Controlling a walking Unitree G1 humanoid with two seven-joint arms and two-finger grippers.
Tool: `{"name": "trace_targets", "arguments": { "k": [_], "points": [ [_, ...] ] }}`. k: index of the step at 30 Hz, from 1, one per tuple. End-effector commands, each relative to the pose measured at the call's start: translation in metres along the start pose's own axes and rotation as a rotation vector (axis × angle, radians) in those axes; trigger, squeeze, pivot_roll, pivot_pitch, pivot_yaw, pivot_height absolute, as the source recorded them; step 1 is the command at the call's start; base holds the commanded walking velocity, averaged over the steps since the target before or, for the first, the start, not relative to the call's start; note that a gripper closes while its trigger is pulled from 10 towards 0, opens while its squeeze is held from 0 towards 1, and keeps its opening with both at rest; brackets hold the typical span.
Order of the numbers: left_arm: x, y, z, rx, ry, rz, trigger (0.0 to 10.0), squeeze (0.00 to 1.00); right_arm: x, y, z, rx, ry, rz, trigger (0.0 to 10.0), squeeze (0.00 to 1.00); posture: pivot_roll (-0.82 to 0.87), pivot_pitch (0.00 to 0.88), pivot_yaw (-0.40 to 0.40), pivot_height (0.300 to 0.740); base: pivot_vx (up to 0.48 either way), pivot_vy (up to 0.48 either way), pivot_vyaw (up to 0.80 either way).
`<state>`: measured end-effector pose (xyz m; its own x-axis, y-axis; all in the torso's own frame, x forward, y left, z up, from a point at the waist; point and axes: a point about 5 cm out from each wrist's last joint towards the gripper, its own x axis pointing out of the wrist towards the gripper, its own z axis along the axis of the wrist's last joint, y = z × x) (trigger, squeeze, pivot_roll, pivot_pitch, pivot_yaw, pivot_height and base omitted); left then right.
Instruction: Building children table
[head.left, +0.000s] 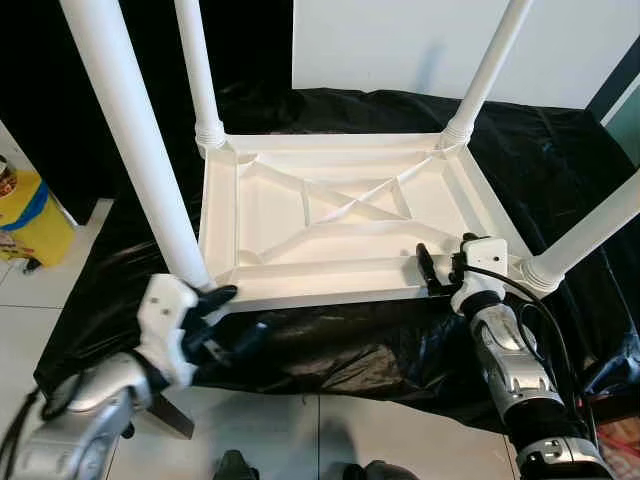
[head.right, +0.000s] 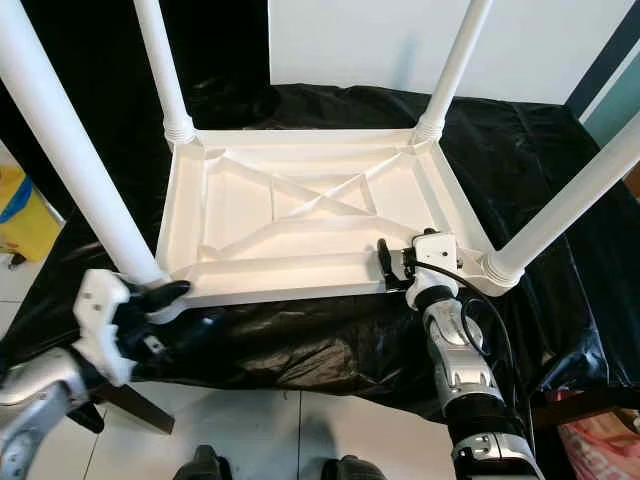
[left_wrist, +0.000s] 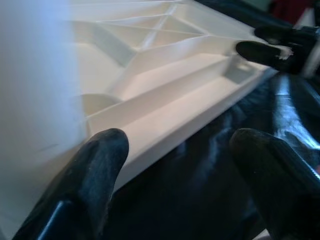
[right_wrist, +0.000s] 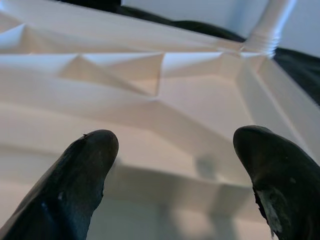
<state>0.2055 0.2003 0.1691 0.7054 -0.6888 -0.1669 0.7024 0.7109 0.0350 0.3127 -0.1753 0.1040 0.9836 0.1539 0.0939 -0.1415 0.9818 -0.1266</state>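
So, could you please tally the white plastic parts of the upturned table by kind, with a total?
Round white plastic legs: 4
Ribbed white plastic tabletop, upside down on the black sheet: 1
Total: 5

Three of the four table legs (head.left: 135, 150) run past the picture's top edge.

Black plastic sheet (head.left: 330, 345) covers a low surface, draping over its near edge. White tiled floor (head.left: 300, 440) below. White wall (head.left: 400, 45) behind. Yellow container (head.left: 25, 215), possibly a bin, stands on floor at left. Bright, even light.
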Motion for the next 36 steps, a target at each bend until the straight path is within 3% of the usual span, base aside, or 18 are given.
{"name": "trace_targets", "arguments": {
  "k": [1, 2, 3, 4, 5, 6, 7, 8, 10, 12, 13, 14, 18, 22, 30, 36],
  "points": [
    [-0.017, 0.015, 0.000, 0.022, 0.051, -0.057, 10.0, 0.00, -0.008, 0.003, -0.010, 0.002, 0.042, 0.030, 10.0, 0.00, 0.13, 0.072, -0.115, 0.740, 0.000, 0.000, 0.00],
    [-0.017, 0.015, 0.000, 0.022, 0.051, -0.057, 10.0, 0.00, -0.008, 0.003, -0.010, 0.002, 0.042, 0.030, 10.0, 0.00, 0.13, 0.072, -0.115, 0.740, 0.000, 0.000, 0.00],
    [-0.024, 0.025, 0.000, 0.042, 0.079, -0.029, 10.0, 0.00, -0.010, 0.004, -0.011, 0.002, 0.045, 0.039, 10.0, 0.00, 0.13, 0.072, -0.115, 0.740, 0.000, 0.000, 0.00],
    [-0.024, 0.025, 0.000, 0.042, 0.079, -0.029, 10.0, 0.00, -0.010, 0.004, -0.011, 0.002, 0.045, 0.039, 10.0, 0.00, 0.13, 0.072, -0.115, 0.740, 0.000, 0.000, 0.00],
    [-0.029, 0.040, 0.000, 0.059, 0.109, 0.027, 10.0, 0.00, -0.012, 0.005, -0.012, 0.003, 0.049, 0.043, 10.0, 0.00, 0.12, 0.067, -0.110, 0.740, 0.000, 0.000, 0.00],
    [-0.029, 0.040, 0.000, 0.059, 0.109, 0.027, 10.0, 0.00, -0.012, 0.005, -0.012, 0.003, 0.049, 0.043, 10.0, 0.00, 0.12, 0.067, -0.110, 0.740, 0.000, 0.000, 0.00],
    [-0.035, 0.068, 0.002, 0.109, 0.144, 0.137, 10.0, 0.00, -0.016, 0.007, -0.015, 0.003, 0.054, 0.051, 10.0, 0.00, 0.12, 0.064, -0.108, 0.740, 0.000, 0.000, 0.00],
    [-0.036, 0.085, 0.005, 0.129, 0.135, 0.215, 10.0, 0.00, -0.019, 0.009, -0.015, 0.005, 0.054, 0.055, 10.0, 0.00, 0.11, 0.061, -0.100, 0.740, 0.000, 0.000, 0.00],
    [-0.036, 0.085, 0.005, 0.129, 0.135, 0.215, 10.0, 0.00, -0.019, 0.009, -0.015, 0.005, 0.054, 0.055, 10.0, 0.00, 0.11, 0.061, -0.100, 0.740, 0.000, 0.000, 0.00],
    [-0.034, 0.106, 0.014, 0.158, 0.097, 0.309, 10.0, 0.00, -0.025, 0.012, -0.015, 0.009, 0.048, 0.051, 10.0, 0.00, 0.10, 0.058, -0.096, 0.740, 0.000, 0.000, 0.00],
    [-0.034, 0.106, 0.014, 0.158, 0.097, 0.309, 10.0, 0.00, -0.025, 0.012, -0.015, 0.009, 0.048, 0.051, 10.0, 0.00, 0.10, 0.058, -0.096, 0.740, 0.000, 0.000, 0.00],
    [-0.032, 0.117, 0.019, 0.167, 0.073, 0.363, 10.0, 0.00, -0.029, 0.013, -0.015, 0.015, 0.039, 0.026, 10.0, 0.00, 0.09, 0.057, -0.087, 0.740, 0.000, 0.000, 0.00],
    [-0.017, 0.133, 0.027, 0.189, 0.043, 0.407, 10.0, 0.00, -0.042, 0.017, -0.013, 0.020, 0.017, -0.038, 10.0, 0.00, 0.06, 0.054, -0.069, 0.740, 0.000, 0.000, 0.00],
    [-0.010, 0.134, 0.027, 0.187, 0.044, 0.365, 10.0, 0.00, -0.046, 0.017, -0.012, 0.016, 0.011, -0.063, 10.0, 0.00, 0.05, 0.053, -0.059, 0.740, 0.000, 0.000, 0.00],
    [-0.007, 0.148, 0.025, 0.229, 0.057, 0.376, 10.0, 0.00, -0.056, 0.010, -0.010, 0.014, 0.019, -0.139, 10.0, 0.00, 0.04, 0.061, -0.050, 0.740, 0.000, 0.000, 0.00],
    [-0.004, 0.174, 0.038, 0.257, -0.018, 0.574, 10.0, 0.00, -0.077, 0.013, -0.017, 0.005, 0.063, -0.115, 10.0, 0.00, 0.04, 0.068, -0.058, 0.740, 0.000, 0.000, 0.00]
  ]
}}
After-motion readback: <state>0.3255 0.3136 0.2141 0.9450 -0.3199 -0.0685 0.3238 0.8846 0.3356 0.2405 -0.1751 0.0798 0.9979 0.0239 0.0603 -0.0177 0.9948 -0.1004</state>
